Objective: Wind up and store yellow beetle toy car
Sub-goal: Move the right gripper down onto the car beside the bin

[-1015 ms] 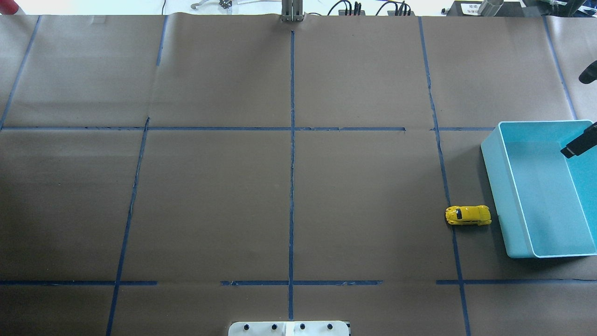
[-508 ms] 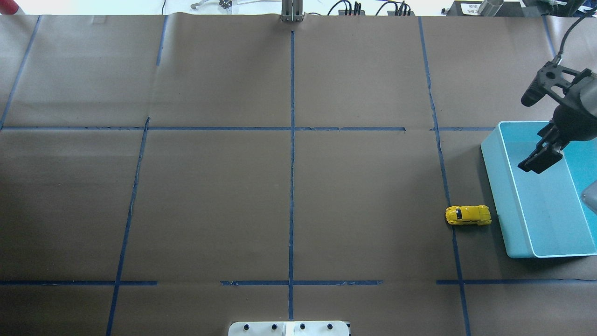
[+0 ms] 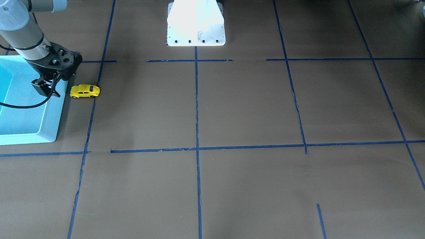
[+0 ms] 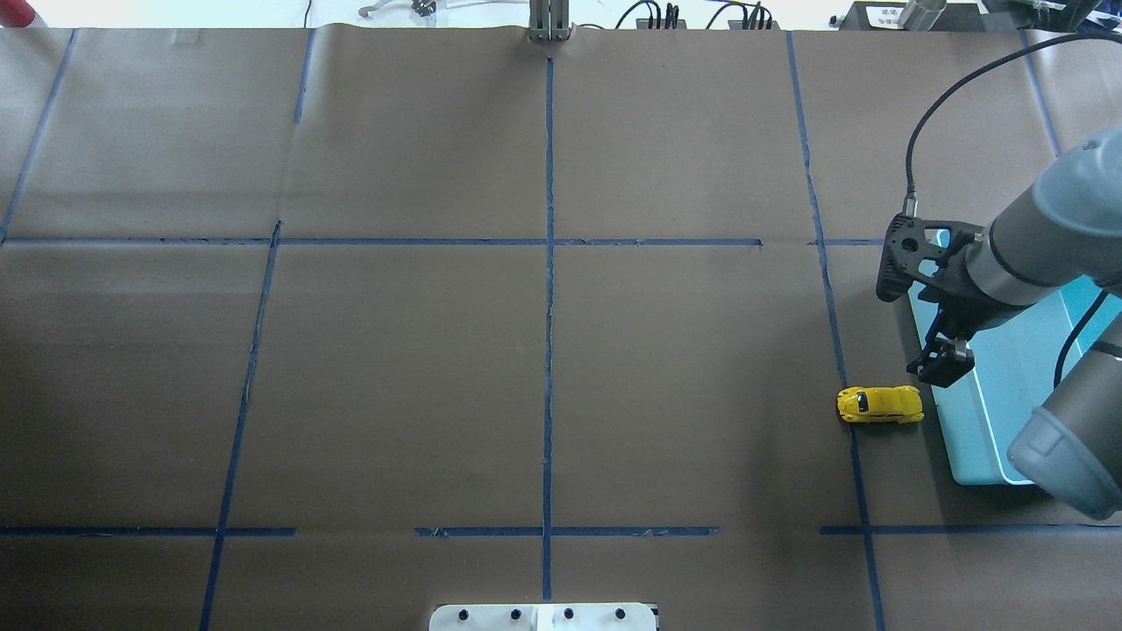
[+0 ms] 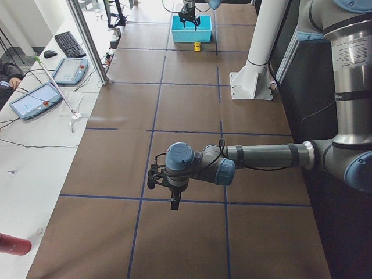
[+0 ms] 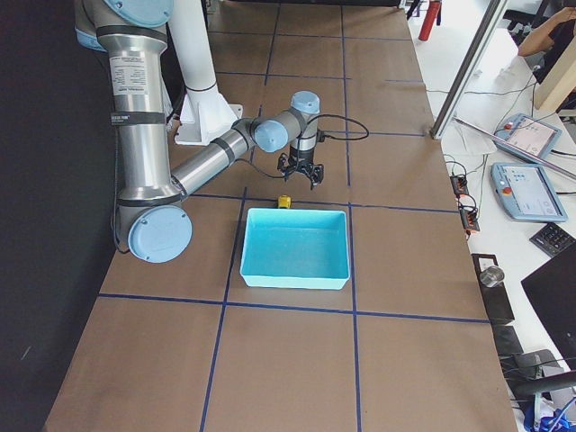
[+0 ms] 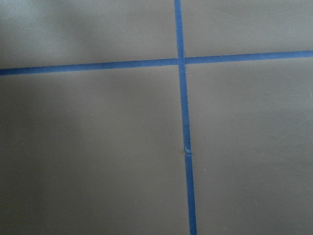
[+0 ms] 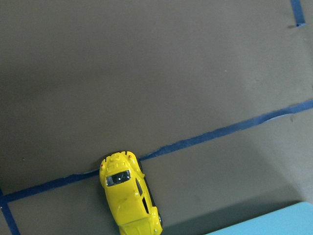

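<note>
Along the right edge of the desk [image 4: 394, 368] the scene has changed within the last second. My right arm [image 4: 1026, 254], which a second ago showed only a fingertip at that edge, has swung in across the turquoise bin [image 3: 30, 137] and now reaches past its inner wall. The bin has not shifted; it lies against the right edge, and what I can see of its floor is bare. My right hand [image 4: 944, 364] has crossed over the bin and hangs point-down above its inner rim, just beside the yellow beetle toy car [image 4: 879, 405] on the far-edge side, not touching it. Its fingers look parted and they carry nothing. My left hand [image 5: 174, 202] hovers over bare paper near the left edge, well apart from all this; I cannot tell whether it is released or clenched. The car has not moved: it rests on its wheels close to the right edge, somewhat nearer my base's edge than the far one, just beside the bin's wall. I judge the approach almost finished, the winding not yet begun and nothing stored; what remains first is a small shift over the car and a careful descent to straddle so tiny a body
</note>
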Controlling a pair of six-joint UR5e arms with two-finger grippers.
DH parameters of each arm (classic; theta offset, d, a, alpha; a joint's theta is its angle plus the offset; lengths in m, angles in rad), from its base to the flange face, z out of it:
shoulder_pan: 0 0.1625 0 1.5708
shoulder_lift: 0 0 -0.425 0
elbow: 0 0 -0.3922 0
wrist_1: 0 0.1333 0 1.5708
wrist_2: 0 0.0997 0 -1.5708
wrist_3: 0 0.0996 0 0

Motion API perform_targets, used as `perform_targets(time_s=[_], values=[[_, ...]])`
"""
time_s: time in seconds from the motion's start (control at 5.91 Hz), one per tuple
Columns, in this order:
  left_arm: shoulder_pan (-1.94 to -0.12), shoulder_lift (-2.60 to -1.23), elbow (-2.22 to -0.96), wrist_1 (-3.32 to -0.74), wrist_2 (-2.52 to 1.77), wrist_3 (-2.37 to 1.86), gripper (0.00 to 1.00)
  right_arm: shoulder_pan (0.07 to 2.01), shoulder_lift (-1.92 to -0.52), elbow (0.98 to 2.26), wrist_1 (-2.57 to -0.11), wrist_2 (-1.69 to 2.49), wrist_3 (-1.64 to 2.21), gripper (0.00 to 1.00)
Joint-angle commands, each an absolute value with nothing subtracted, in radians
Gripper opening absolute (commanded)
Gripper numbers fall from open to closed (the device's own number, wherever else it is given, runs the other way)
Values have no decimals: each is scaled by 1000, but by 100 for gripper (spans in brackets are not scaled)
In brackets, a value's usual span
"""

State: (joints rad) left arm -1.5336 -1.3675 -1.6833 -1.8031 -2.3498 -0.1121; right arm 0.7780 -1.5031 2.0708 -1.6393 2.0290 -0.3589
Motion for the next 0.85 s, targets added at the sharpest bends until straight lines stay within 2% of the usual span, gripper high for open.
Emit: perform_targets(time_s=[0.0,0.17,0.68], values=[[-1554,-1382,-1695,-1699,-2352,-117,100,669,-1506,2048,-1600,1947,-362,100],[-1565,-1416,-1701,-1605,-2350,-107,100,664,-1508,2043,-1583,1942,-368,100],[-1568,-1424,-1700,-1608,-2353,-109,100,598,-1519,1997,-1571,1890,-408,100]])
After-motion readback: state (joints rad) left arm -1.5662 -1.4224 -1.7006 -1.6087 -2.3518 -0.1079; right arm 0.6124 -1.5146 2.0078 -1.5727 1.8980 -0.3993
